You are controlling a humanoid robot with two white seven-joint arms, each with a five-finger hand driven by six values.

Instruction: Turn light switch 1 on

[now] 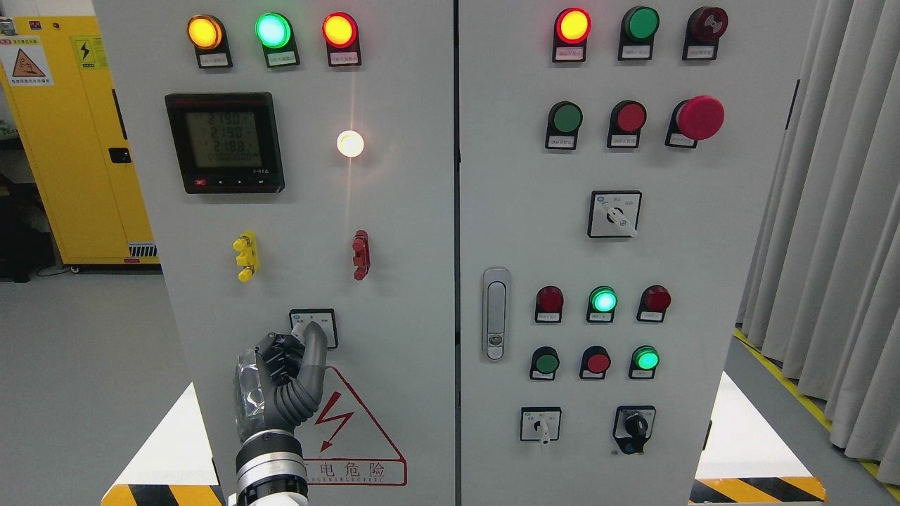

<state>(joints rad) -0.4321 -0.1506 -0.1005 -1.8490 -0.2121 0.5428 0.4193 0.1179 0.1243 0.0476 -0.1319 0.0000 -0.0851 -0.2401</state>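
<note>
Left robot hand (pixel 285 376) reaches up the grey cabinet (pixel 394 281), fingers curled together with one fingertip on the switch (pixel 314 327) low on the left door, above the warning triangle (pixel 351 429).

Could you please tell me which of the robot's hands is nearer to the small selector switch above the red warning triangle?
The left. The left hand is raised at the selector switch, its fingers at the switch's knob. The right hand is not in view.
</note>
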